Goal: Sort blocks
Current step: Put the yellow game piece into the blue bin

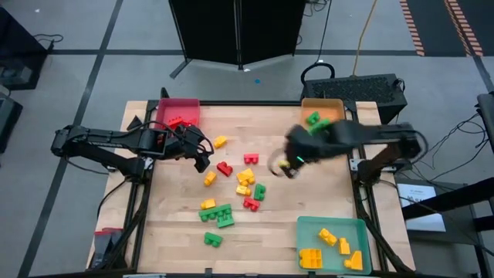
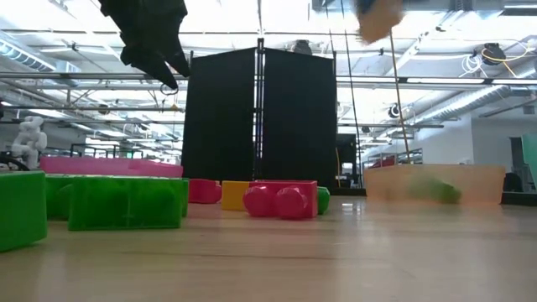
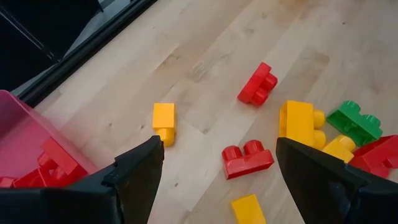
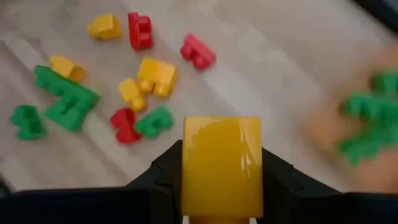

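Note:
Loose red, yellow and green blocks [image 1: 245,179] lie flat on the middle of the wooden table. My left gripper [image 1: 202,158] hangs open above the table near the red tray [image 1: 179,110]. In its wrist view a red block [image 3: 247,158] lies on the wood below the gap between the fingers [image 3: 134,180]. My right gripper [image 1: 281,164] is raised right of the pile and is shut on a yellow block [image 4: 221,165]. The red tray holds red blocks, the orange tray [image 1: 323,110] green ones, the teal tray [image 1: 333,243] yellow ones. My right gripper pinches the yellow block between its two fingers, one on each of two opposite sides; its smooth face [image 4: 221,155] shows toward the wrist camera. The block is lifted clear of the table, high above the loose blocks, and shows as a blur at the top of the low view [image 2: 377,17].
The table's near left part and the strip between the pile and the teal tray show bare wood. A black folding screen [image 2: 260,117] stands beyond the far edge. Green blocks [image 2: 126,201] lie close to the low camera.

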Controlling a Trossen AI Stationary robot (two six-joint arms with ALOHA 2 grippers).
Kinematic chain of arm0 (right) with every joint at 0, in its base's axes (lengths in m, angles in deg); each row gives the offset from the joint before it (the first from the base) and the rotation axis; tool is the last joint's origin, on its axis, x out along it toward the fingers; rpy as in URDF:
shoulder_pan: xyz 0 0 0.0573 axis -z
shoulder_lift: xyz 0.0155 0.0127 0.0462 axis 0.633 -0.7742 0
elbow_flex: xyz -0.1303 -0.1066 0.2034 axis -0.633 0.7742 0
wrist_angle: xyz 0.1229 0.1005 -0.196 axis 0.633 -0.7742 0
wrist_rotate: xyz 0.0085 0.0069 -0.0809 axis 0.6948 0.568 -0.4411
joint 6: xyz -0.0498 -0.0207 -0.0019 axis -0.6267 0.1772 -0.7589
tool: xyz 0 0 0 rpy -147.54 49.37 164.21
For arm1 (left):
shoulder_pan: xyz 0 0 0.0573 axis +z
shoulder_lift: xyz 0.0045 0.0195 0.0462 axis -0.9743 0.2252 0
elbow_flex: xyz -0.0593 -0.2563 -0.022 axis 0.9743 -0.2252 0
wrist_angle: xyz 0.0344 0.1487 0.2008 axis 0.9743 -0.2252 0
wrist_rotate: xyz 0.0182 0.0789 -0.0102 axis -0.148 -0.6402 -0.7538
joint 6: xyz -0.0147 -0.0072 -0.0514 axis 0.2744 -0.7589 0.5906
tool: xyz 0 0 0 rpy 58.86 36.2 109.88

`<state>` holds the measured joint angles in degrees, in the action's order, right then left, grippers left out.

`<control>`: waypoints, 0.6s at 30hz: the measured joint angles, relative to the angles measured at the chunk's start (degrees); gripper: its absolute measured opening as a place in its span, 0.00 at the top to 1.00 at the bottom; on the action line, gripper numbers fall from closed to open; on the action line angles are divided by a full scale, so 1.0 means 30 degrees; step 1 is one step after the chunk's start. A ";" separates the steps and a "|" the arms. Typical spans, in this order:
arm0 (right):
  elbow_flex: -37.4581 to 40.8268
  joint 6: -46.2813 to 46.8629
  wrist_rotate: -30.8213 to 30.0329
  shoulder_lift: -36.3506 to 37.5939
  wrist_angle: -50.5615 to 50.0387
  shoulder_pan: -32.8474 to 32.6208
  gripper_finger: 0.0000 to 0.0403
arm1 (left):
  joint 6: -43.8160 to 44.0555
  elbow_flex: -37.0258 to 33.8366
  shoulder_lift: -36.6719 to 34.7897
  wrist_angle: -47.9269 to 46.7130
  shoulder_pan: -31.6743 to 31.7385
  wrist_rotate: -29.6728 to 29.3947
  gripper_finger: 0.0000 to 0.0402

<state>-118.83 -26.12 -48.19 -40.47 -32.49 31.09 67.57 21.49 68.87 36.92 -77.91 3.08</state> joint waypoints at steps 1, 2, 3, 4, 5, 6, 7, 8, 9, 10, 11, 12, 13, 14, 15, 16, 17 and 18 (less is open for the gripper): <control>-0.0003 0.1605 -0.0195 0.0430 -0.0711 -0.0945 0.72 | 0.0002 0.0000 0.0000 0.0002 0.0000 0.0000 0.23; -0.0003 0.3195 -0.0254 0.0685 -0.1456 -0.1829 0.72 | 0.0000 0.0000 0.0000 0.0008 0.0000 0.0000 0.23; -0.0002 0.4733 -0.0229 0.0850 -0.2048 -0.2638 0.72 | 0.0000 0.0000 0.0000 0.0009 0.0000 0.0000 0.23; 0.0059 0.6105 -0.0203 0.0904 -0.2148 -0.3465 0.72 | 0.0000 0.0000 0.0000 0.0011 0.0000 0.0000 0.23; 0.0343 0.7092 -0.0141 0.1007 -0.1918 -0.4328 0.72 | 0.0000 0.0000 0.0000 0.0019 0.0000 0.0000 0.23; 0.0660 0.8010 -0.0068 0.1069 -0.1863 -0.5086 0.72 | 0.0002 0.0000 0.0000 0.0046 0.0000 0.0000 0.23; 0.0961 0.9086 0.0087 0.1066 -0.1914 -0.5843 0.72 | 0.0004 0.0000 0.0000 0.0067 0.0000 0.0004 0.23; 0.1256 1.0148 0.0479 0.1004 -0.1978 -0.6441 0.72 | 0.0007 0.0000 0.0000 0.0067 0.0000 0.0007 0.23; 0.1705 1.1121 0.0932 0.0997 -0.1964 -0.6999 0.72 | 0.0007 0.0000 0.0000 0.0067 0.0000 0.0019 0.23; 0.2292 1.2105 0.1346 0.1002 -0.1991 -0.7573 0.72 | 0.0005 0.0000 0.0000 0.0067 0.0000 0.0047 0.23; 0.2867 1.3315 0.1696 0.0970 -0.2069 -0.8232 0.72 | 0.0007 0.0000 0.0000 0.0079 0.0000 0.0058 0.23; 0.3438 1.4527 0.1928 0.0909 -0.1925 -0.8842 0.72 | 0.0003 0.0000 0.0000 0.0078 0.0000 0.0058 0.23; 0.4035 1.5611 0.2058 0.0895 -0.1590 -0.9384 0.72 | 0.0004 0.0000 0.0000 0.0075 0.0000 0.0066 0.23; 0.4601 1.6521 0.2223 0.0901 -0.1126 -0.9844 0.72 | 0.0002 0.0000 0.0000 0.0077 0.0000 0.0066 0.23; 0.5202 1.7243 0.2410 0.0949 -0.0552 -1.0272 0.72 | 0.0007 0.0000 0.0000 0.0082 0.0000 0.0066 0.23; 0.5724 1.7910 0.2589 0.0961 0.0066 -1.0669 0.72 | 0.0000 0.0000 0.0000 0.0082 0.0000 0.0066 0.23; 0.6189 1.8373 0.2760 0.0950 0.0712 -1.1020 0.72 | 0.0007 0.0000 0.0000 0.0089 0.0000 0.0066 0.23; 0.6678 1.8722 0.2908 0.0939 0.1474 -1.1321 0.72 | 0.0002 0.0000 0.0000 0.0089 0.0000 0.0066 0.23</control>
<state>-98.80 30.05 -39.47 -37.65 -28.07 -2.87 67.58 21.49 68.87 37.19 -77.91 3.28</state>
